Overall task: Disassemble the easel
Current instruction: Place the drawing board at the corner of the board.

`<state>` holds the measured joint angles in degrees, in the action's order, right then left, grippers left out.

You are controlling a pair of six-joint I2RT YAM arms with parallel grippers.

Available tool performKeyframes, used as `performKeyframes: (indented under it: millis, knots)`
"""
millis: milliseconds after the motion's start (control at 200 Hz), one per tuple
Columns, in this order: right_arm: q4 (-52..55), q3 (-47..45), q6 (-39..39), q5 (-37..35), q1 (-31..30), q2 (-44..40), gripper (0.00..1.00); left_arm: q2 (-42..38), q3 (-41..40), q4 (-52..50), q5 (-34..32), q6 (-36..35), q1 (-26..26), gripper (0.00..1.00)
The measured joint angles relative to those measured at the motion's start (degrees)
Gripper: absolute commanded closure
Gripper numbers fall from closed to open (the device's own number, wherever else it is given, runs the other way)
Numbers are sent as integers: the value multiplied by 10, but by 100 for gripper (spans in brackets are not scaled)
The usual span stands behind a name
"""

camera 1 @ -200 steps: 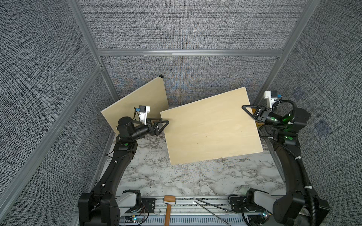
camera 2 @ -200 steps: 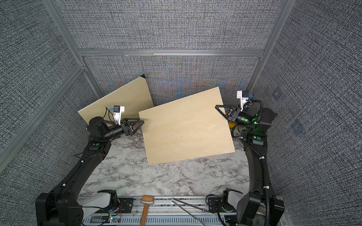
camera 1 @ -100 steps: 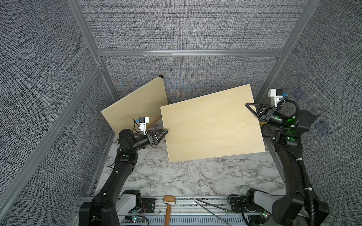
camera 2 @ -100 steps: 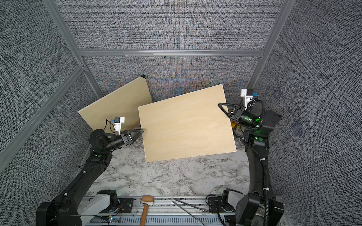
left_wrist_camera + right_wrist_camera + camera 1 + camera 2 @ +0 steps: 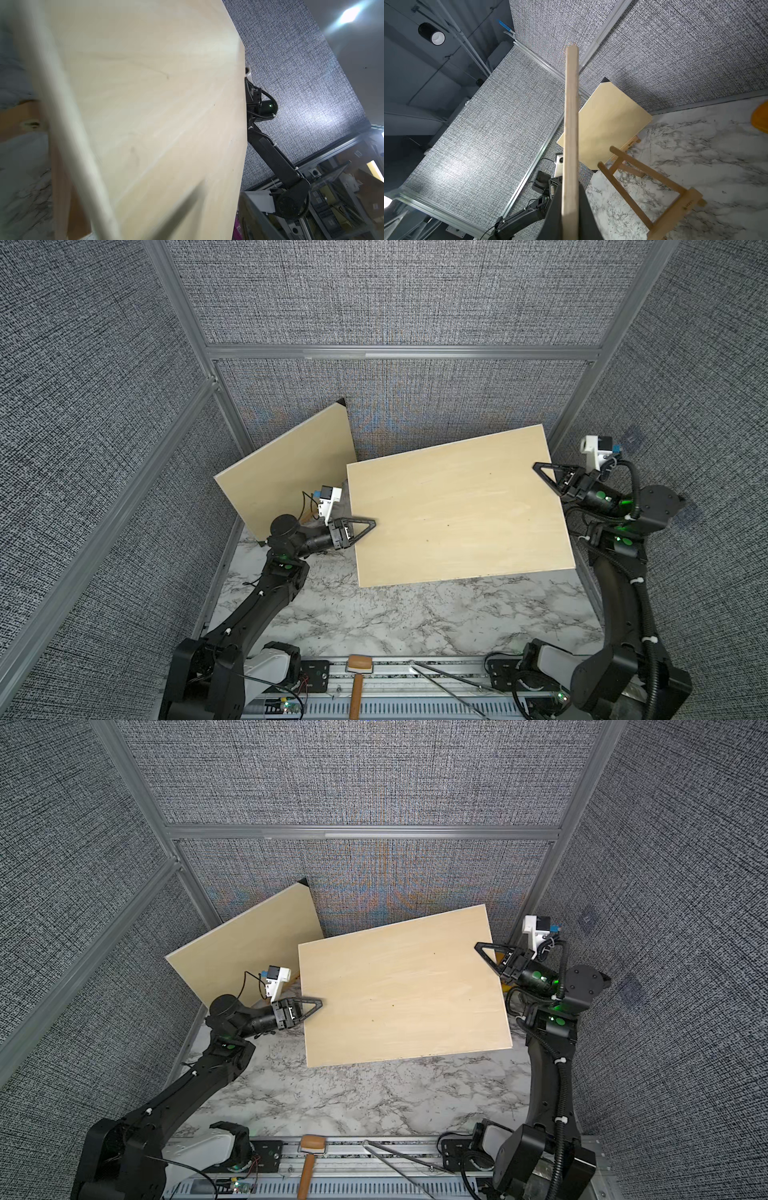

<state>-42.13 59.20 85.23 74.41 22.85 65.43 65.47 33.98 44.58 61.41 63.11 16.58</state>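
Note:
In both top views a large pale wooden board (image 5: 457,510) (image 5: 403,990) hangs tilted above the marble table. My right gripper (image 5: 539,467) (image 5: 478,946) is shut on its right edge; the right wrist view shows that edge (image 5: 571,124) running between the dark fingers (image 5: 589,218). My left gripper (image 5: 368,526) (image 5: 318,1004) straddles the board's left edge, its upper finger over the top face. The lower finger is hidden, and the left wrist view is blurred. The wooden easel frame (image 5: 643,180) stands on the table beneath the board.
A second board (image 5: 286,472) (image 5: 608,124) leans in the back left corner. Something orange (image 5: 760,120) lies on the table at the right. A hammer (image 5: 358,680) and thin metal rods (image 5: 449,684) rest on the front rail. Grey fabric walls enclose three sides.
My left gripper dropped from near the board's upper left corner, slid onto its left edge and narrowed its jaws. The board and right gripper shifted to the right.

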Motion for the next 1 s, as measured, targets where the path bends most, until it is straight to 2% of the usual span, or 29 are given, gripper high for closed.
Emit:
performKeyframes:
  millis: [115, 200, 255, 290, 345, 420, 515, 625, 1000]
  knots:
    - [-12, -5, 17, 5, 7, 3, 100, 15, 3, 17, -11, 17, 11, 79]
    - [33, -3, -37, 9, 15, 0, 100, 11, 3, 43, 8, 76, 11, 100]
    - [107, 2, -110, 5, 20, -1, 100, 2, 8, 71, 19, 134, 11, 100]
    - [167, 12, -154, 3, 20, -2, 93, -3, 9, 69, 17, 148, 12, 100]
    - [266, 30, -213, -6, 21, -10, 84, -3, 5, 66, 12, 145, 13, 100]
    - [389, 41, -315, -23, 23, -13, 78, -1, -4, 49, 7, 138, 17, 100]
    - [488, 21, -396, -60, 25, -13, 67, -2, -14, 50, -4, 127, 24, 100]
    - [552, -16, -444, -101, 29, -23, 61, 6, -30, 52, -20, 113, 37, 100]
    - [588, -131, -560, -166, 45, -16, 60, 19, -89, 39, -88, 125, 87, 100]
